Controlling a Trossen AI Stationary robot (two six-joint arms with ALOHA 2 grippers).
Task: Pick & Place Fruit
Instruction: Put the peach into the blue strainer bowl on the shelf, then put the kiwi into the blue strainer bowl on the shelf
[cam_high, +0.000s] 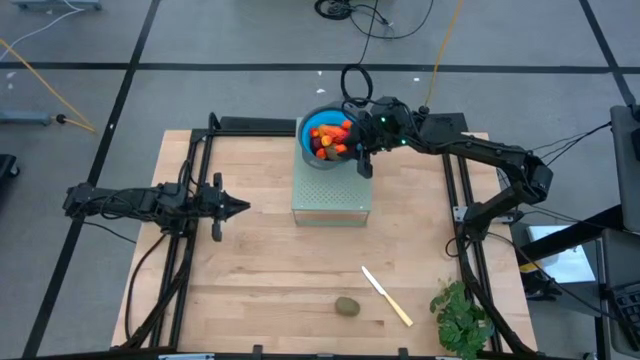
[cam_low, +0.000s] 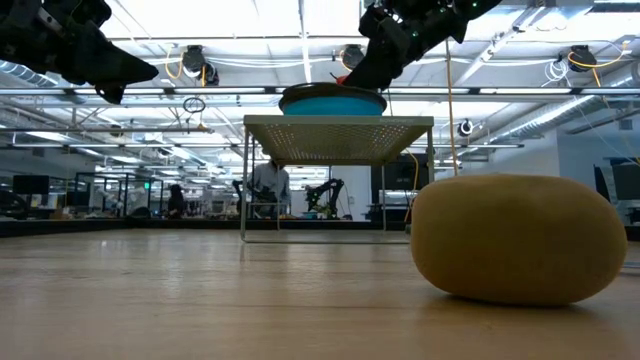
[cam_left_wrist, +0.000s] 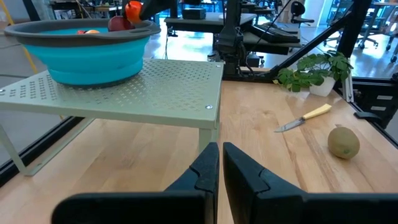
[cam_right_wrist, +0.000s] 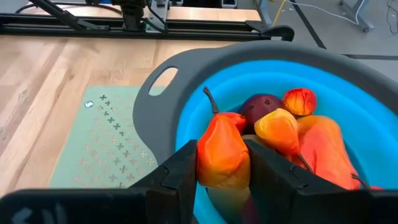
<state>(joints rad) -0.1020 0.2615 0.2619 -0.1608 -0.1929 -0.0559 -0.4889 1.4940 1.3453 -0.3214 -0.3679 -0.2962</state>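
Observation:
A blue bowl with a grey rim (cam_high: 312, 122) stands on a pale green perforated stand (cam_high: 332, 195) and holds several orange, red and dark red toy fruits (cam_right_wrist: 292, 124). My right gripper (cam_right_wrist: 222, 153) is over the bowl (cam_right_wrist: 186, 124), part open around an orange-red pear-shaped fruit with a thin stem. A brown-green kiwi (cam_high: 347, 306) lies on the table near the near edge and looms large in the low view (cam_low: 520, 238). My left gripper (cam_high: 237, 208) waits to the left of the stand, shut and holding nothing (cam_left_wrist: 221, 163). My right gripper has the broad body of the orange-red pear-shaped fruit between the two fingers (cam_right_wrist: 181, 169). Its stem end points away from the wrist. The fingers slant down over the bowl from the table's right. I cannot tell whether the fruit rests on the others.
A long cream-handled knife (cam_high: 388, 296) lies right of the kiwi, and a green leafy bunch (cam_high: 460, 316) sits at the near right corner. Black rails (cam_high: 195, 190) run along both sides of the table. Bare wood (cam_high: 270, 270) lies between the stand and the near edge.

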